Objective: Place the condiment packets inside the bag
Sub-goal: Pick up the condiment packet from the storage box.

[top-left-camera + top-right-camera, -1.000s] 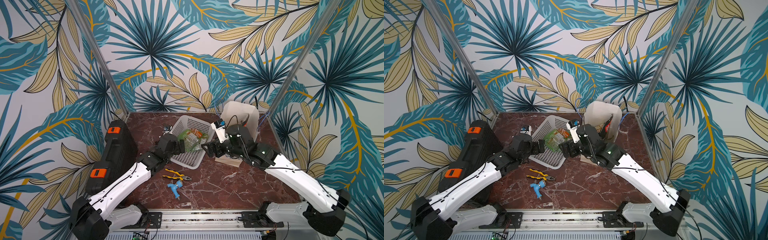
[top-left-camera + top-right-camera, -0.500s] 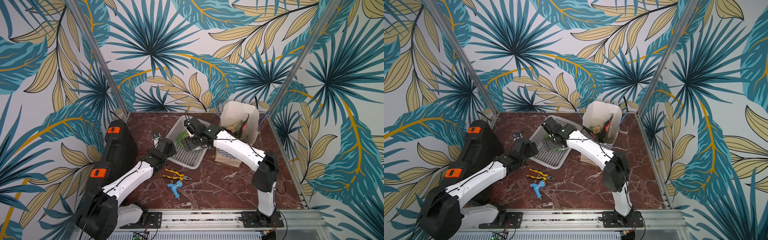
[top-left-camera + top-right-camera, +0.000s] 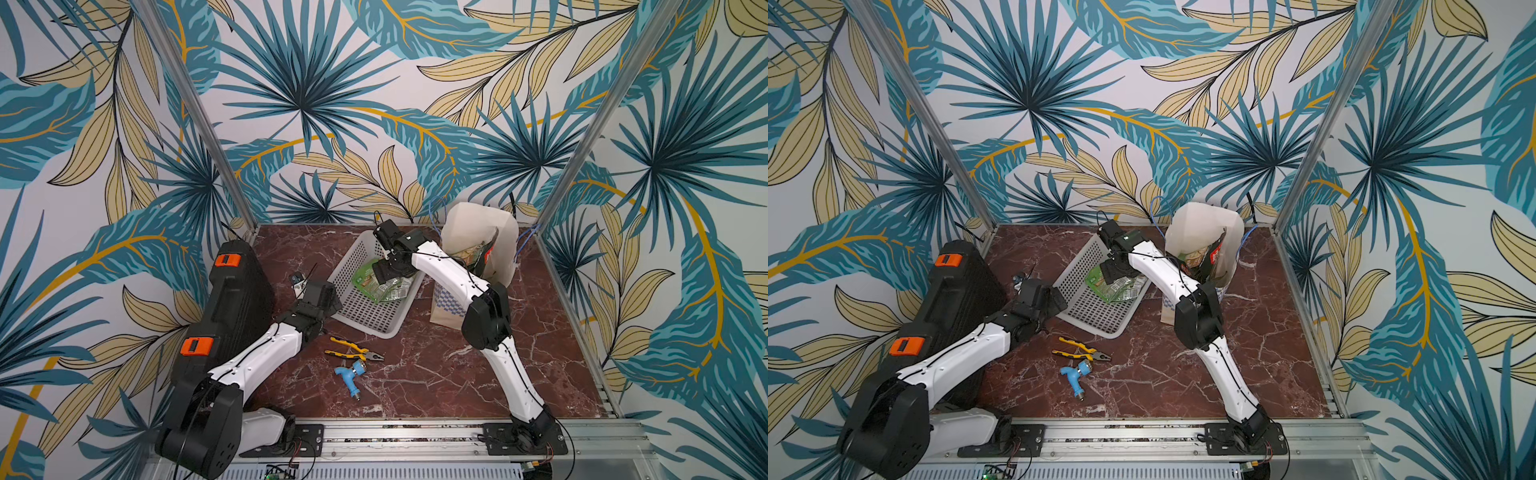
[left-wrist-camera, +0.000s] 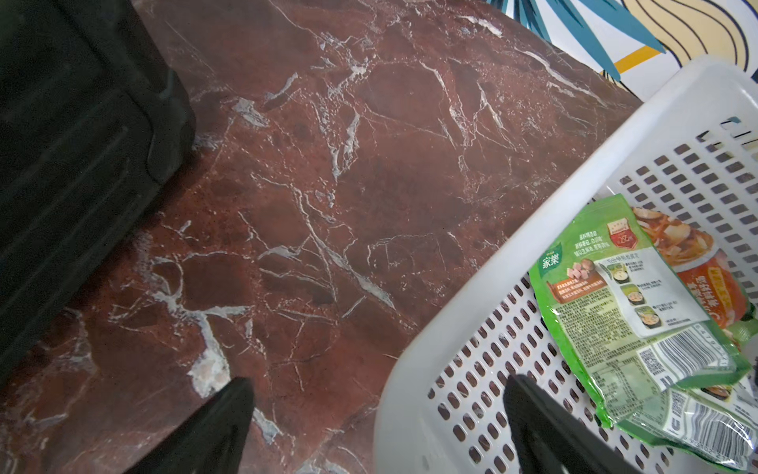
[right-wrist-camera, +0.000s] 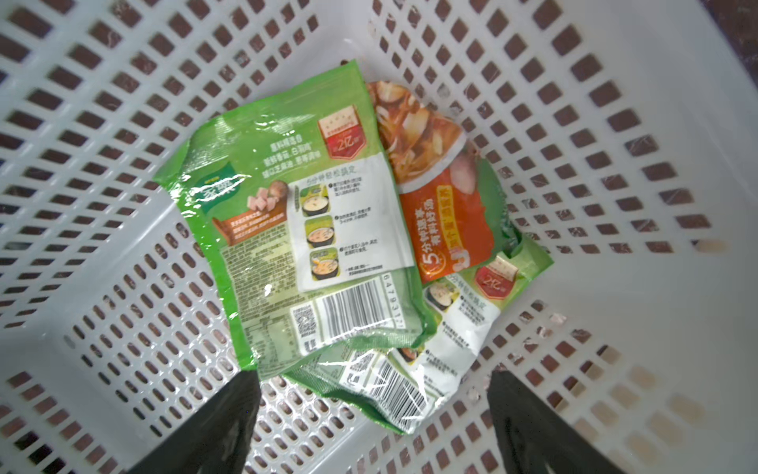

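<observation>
Right gripper (image 5: 373,410) had swung from beside the paper bag (image 3: 478,232) into the white perforated basket (image 3: 365,316) near the worktop's back edge, jaws wide and empty over the remaining green condiment packets (image 5: 311,230), so the next pick looked imminent; left gripper (image 4: 379,394) gaped empty at the basket rim.

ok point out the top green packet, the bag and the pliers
top green packet (image 5: 352,221), right wrist view, white instruction panel
bag (image 3: 478,224), in a top view, cream upper wall
pliers (image 3: 365,353), in a top view, the joint
</observation>
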Motion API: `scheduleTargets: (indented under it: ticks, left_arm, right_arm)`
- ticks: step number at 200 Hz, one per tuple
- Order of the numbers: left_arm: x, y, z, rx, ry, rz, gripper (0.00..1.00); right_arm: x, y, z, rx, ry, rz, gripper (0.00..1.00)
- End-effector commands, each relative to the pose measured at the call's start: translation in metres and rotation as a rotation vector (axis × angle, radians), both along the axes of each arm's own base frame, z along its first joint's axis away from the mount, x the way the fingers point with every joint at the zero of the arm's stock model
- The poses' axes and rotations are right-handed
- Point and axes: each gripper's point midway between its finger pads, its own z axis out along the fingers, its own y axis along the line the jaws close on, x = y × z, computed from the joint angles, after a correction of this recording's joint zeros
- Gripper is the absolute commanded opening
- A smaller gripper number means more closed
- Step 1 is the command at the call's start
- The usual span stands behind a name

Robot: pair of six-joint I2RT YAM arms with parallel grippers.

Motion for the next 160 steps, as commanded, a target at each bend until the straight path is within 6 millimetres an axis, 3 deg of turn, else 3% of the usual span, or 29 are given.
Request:
scheduleTargets:
  ticks: [1, 88, 123, 160]
  left_arm:
    - [-0.002, 0.0, -0.001, -0.034, -0.016, 0.008, 1.0]
    - [0.0, -0.006, 0.001, -0.051, -0.015, -0.025, 1.0]
    - [0.002, -0.01, -0.001, -0.06, -0.012, -0.042, 1.0]
    - [0.004, -0.016, -0.004, -0.079, -0.01, -0.066, 1.0]
  right_arm:
    - [-0.005, 0.005, -0.018, 0.021, 0.075, 0.032, 0.92]
    - [-0.011, 0.023, -0.074, 0.089, 0.212, 0.044, 0.77]
    - [-0.017, 0.033, -0.063, 0.139, 0.225, 0.067, 0.66]
    - [-0.025, 0.048, -0.026, 0.246, 0.188, 0.092, 0.62]
